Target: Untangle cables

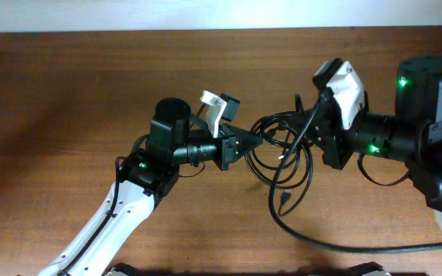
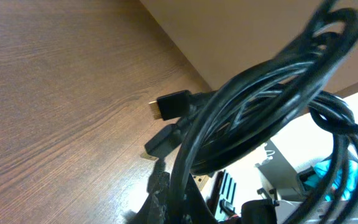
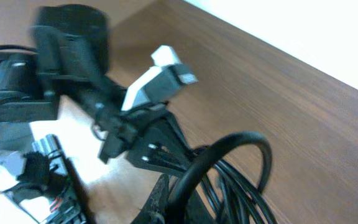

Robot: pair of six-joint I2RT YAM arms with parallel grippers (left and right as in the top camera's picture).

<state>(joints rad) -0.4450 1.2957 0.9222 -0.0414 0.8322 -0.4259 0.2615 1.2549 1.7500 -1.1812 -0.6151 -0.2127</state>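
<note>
Overhead, two robot arms meet near the middle of a brown wooden surface (image 1: 67, 92), with a knot of black cables (image 1: 282, 157) bunched between them. The main risk is tightening. If the arms pull straight apart, the crossed loops could cinch harder instead of coming free, and a flat plug (image 2: 173, 104) dangling just above the wood could catch inside a loop. A thin pinch on several slick strands could also slip and drop the knot onto the surface. One long loose cable (image 1: 344, 247) runs from the right arm's wrist camera toward the lower right, and it could drag or snag if the bundle is lifted quickly. The left arm reaches in from the lower left, forearm stretched level toward the right. The left end effector (image 1: 256, 142) is drawn narrow, pinching strands at the left edge of the knot. The right arm enters from the right edge, with its white wrist housing turned upward. The right end effector (image 1: 313, 138) sits against the right side of the knot. Its fingers are shut and look to be pinching a single black strand.
</note>
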